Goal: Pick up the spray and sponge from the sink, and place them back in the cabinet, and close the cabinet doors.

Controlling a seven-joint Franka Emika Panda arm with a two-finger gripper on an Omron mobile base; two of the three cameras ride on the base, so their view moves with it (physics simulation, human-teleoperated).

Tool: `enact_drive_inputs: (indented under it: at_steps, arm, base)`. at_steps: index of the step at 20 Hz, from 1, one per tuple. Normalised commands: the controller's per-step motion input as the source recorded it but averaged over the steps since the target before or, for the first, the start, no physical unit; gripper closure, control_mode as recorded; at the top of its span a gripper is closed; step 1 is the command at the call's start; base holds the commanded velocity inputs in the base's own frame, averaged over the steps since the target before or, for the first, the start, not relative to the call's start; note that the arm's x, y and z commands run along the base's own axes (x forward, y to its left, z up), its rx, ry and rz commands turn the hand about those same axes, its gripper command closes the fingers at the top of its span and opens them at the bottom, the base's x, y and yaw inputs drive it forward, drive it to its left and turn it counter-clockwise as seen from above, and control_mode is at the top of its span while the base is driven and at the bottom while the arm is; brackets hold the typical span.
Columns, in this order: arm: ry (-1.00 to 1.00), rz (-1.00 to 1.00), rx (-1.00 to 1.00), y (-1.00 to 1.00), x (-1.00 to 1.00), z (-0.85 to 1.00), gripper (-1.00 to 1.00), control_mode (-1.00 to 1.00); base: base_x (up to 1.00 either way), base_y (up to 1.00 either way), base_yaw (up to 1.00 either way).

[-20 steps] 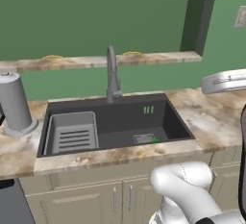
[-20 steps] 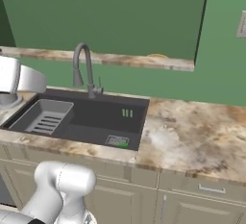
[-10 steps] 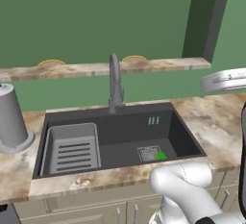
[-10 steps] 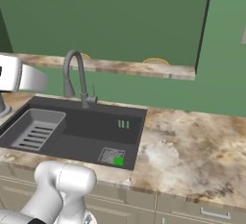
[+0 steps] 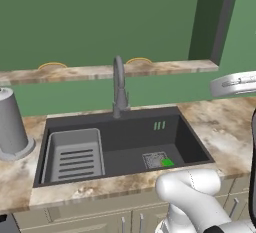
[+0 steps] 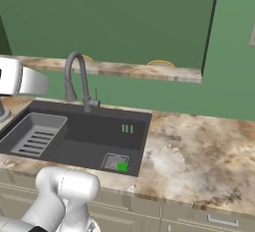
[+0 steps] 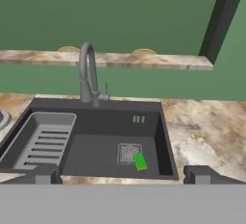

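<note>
Inventory, left to right across the tabletop (image 5: 220, 127), marbled beige-brown:

1. Grey cylindrical canister (image 5: 10, 122), upright at the far left, clear of the basin.
2. Sink (image 7: 163, 136), dark-grey rectangular basin let into the tabletop. Contents:
   a. Ribbed grey tray (image 7: 41, 139), in the left half.
   b. Faucet (image 7: 88, 74), tall and curved, rising from the back rim near the middle.
   c. Square drain grate (image 7: 128, 153), on the floor right of centre.
   d. Sponge (image 7: 140, 161), green face up, flat on the basin floor, touching the right front corner of the grate and near the right wall. In the hand view its long axis runs slightly diagonal, near end angled to the right.
3. Spray: not made out in the basin in these pictures.
4. Gripper (image 7: 122, 175), jaws spread fully wide, nothing between them. In the hand view the two dark fingertips (image 7: 45, 174) stand at the front rim of the sink.

Governing relation: the sponge lies ahead of and below the jaws, slightly right of their midline. Judgement: the reach goes forward and down into the basin's right half.
</note>
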Motion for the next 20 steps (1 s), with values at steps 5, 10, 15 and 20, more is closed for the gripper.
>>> enact_drive_inputs:
  at_steps: [5, 10, 15, 20]
  arm:
    - [0.0, 0.0, 0.0, 0.0, 0.0, 0.0, -1.0, 1.0]
    - [0.0, 0.0, 0.0, 0.0, 0.0, 0.0, -1.0, 1.0]
    - [0.0, 0.0, 0.0, 0.0, 0.0, 0.0, -1.0, 1.0]
    - [0.0, 0.0, 0.0, 0.0, 0.0, 0.0, -1.0, 1.0]
  base:
    - [0.45, 0.0, -0.02]
    - [0.25, 0.0, -0.01]
    - [0.24, 0.0, 0.0]
    - [0.29, 0.0, 0.0]
